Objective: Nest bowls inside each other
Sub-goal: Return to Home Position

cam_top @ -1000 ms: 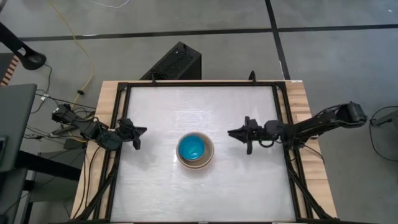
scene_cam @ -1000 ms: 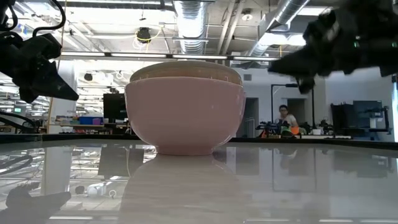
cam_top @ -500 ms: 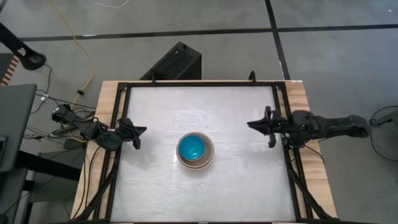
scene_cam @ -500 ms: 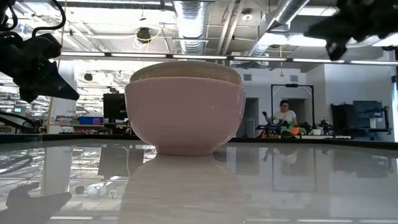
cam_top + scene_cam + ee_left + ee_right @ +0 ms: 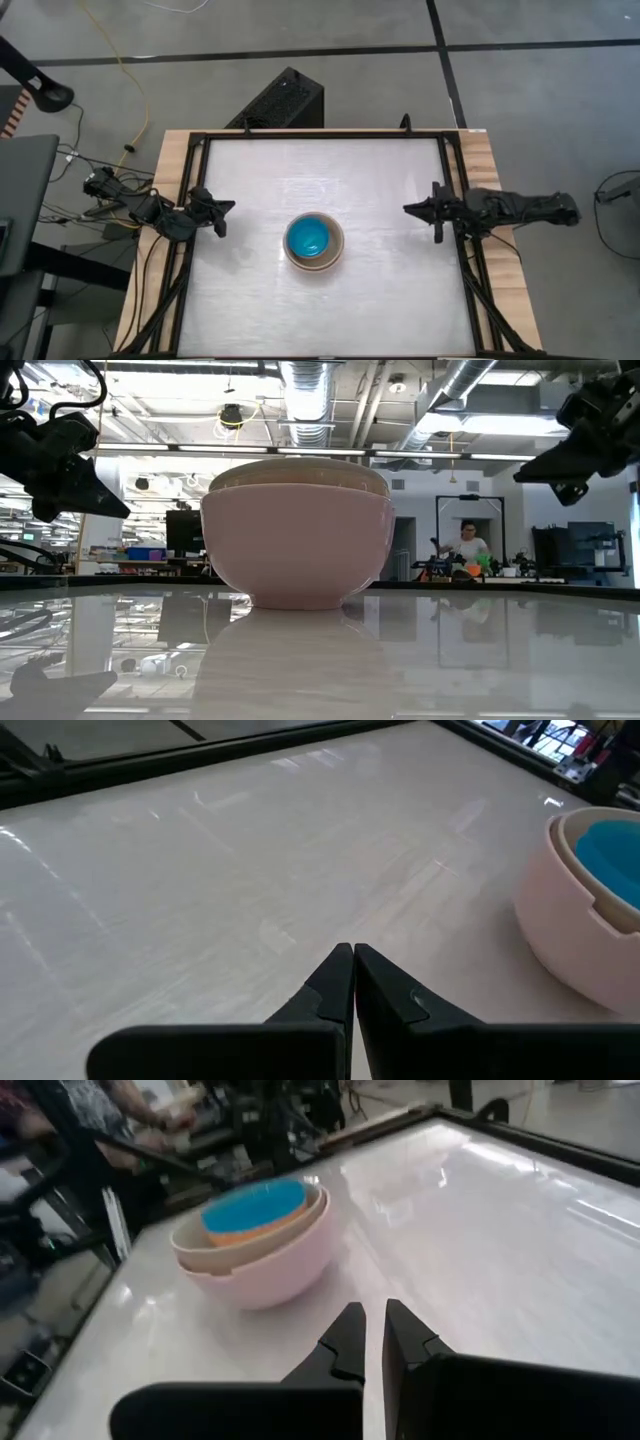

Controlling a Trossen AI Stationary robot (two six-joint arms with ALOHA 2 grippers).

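The bowls (image 5: 313,242) stand nested in one stack at the table's middle, resting on the base of the outer pink bowl (image 5: 298,555). Inside it sits a beige bowl (image 5: 198,1245), and a blue one (image 5: 252,1202) lies innermost. My left gripper (image 5: 230,208) hovers shut above the table's left edge, well left of the stack, which shows as bowls (image 5: 590,890) in its wrist view. My right gripper (image 5: 408,209) hovers shut near the right edge, pointing at the stack from a distance. Neither holds anything.
A black frame rail (image 5: 455,190) runs around the white tabletop. A black box (image 5: 285,100) stands beyond the far edge, and cables (image 5: 100,185) lie at the left. A person (image 5: 468,545) is in the room far behind the table.
My right gripper has drawn back from beside the bowls toward the table's right edge, staying at about the same height and tipping closer to level. The stack of bowls has stayed where it was.
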